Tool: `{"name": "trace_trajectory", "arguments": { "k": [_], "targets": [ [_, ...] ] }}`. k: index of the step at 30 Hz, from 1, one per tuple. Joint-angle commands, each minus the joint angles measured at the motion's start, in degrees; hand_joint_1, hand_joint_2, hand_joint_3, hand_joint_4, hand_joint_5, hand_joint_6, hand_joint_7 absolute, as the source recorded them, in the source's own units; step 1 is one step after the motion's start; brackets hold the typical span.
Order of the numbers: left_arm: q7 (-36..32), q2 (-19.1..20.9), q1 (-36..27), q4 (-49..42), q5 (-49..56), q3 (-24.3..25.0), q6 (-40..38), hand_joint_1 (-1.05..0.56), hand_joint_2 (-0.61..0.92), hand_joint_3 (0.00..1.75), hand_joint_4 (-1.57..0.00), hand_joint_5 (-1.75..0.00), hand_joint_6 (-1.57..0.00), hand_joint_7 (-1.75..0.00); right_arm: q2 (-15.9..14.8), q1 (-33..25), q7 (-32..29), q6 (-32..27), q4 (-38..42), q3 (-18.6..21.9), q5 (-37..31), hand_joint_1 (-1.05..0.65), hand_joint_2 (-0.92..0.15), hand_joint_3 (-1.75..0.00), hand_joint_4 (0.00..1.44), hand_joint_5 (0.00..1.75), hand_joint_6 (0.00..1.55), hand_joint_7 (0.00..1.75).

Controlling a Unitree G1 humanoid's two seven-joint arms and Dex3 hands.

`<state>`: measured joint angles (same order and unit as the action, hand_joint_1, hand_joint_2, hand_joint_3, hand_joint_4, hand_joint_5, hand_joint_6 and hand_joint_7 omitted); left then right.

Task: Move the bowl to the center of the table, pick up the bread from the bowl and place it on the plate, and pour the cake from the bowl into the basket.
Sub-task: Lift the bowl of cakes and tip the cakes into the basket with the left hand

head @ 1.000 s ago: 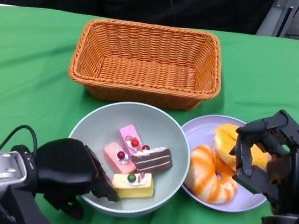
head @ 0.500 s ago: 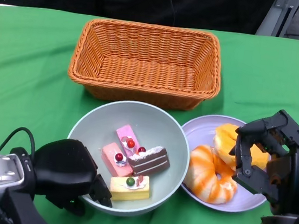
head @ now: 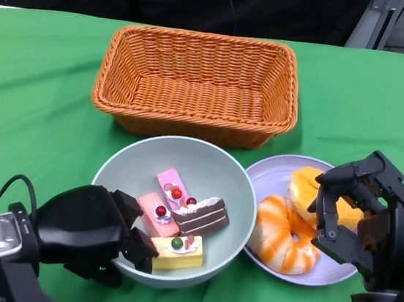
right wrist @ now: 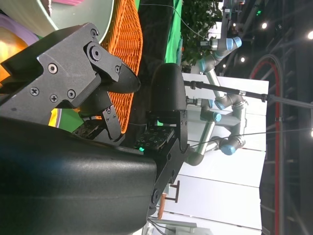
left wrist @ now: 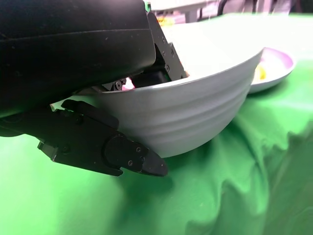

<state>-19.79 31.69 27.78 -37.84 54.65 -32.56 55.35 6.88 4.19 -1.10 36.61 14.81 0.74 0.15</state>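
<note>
1. Basket (head: 197, 84) sits at the far side of the green cloth (head: 32, 93), just behind the bowl (head: 141, 164); the plate (head: 272, 176) touches the bowl's right rim.
2. Counts: one basket, one bowl, one plate, two breads (head: 288, 231) on the plate, four cake pieces (head: 178, 222) in the bowl.
3. Left hand (head: 92, 233) grips the bowl's near-left rim, fingers over the rim inside and one under the wall outside; the left wrist view shows the same clamp on the rim (left wrist: 195, 112).
4. Right hand (head: 367, 219) hovers over the plate's right side, fingers nearly closed and curved, holding nothing.
</note>
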Motion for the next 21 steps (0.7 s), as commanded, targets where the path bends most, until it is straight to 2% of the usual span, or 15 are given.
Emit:
{"name": "trace_trajectory", "arguments": {
  "k": [1, 9, 15, 21],
  "targets": [
    [-4.84, 0.50, 1.14, -2.95, -0.63, 0.40, 4.28, -0.19, 0.92, 0.11, -0.65, -1.74, -0.54, -1.60, -0.32, 0.41, -0.39, 1.10, 0.56, 0.07, -0.37, -0.01, -0.50, -1.16, 0.74, 1.64, 0.69, 1.30],
    [-13.92, 0.58, 1.80, -6.19, -0.11, 2.04, 8.86, -0.18, 0.92, 0.24, -0.66, -1.75, -0.49, -1.73, -0.61, 1.08, 0.47, 1.65, 1.59, 0.02, 0.14, -0.02, -0.53, -1.10, 0.75, 1.62, 0.69, 1.29],
    [-17.96, 1.13, 2.38, -5.71, 0.80, 2.99, 9.73, -0.14, 0.92, 0.24, -0.66, -1.75, -0.47, -1.71, -0.46, 1.90, 0.67, 2.58, 2.83, 0.20, 0.44, -0.03, -0.54, -1.09, 0.75, 1.62, 0.70, 1.29],
    [-18.92, 1.57, 2.33, -4.94, 1.09, 4.11, 10.69, -0.16, 0.92, 0.26, -0.66, -1.75, -0.49, -1.66, -0.51, 2.28, 1.66, 2.53, 3.50, 0.26, 1.45, -0.03, -0.53, -1.13, 0.75, 1.61, 0.70, 1.30]
  ]
}}
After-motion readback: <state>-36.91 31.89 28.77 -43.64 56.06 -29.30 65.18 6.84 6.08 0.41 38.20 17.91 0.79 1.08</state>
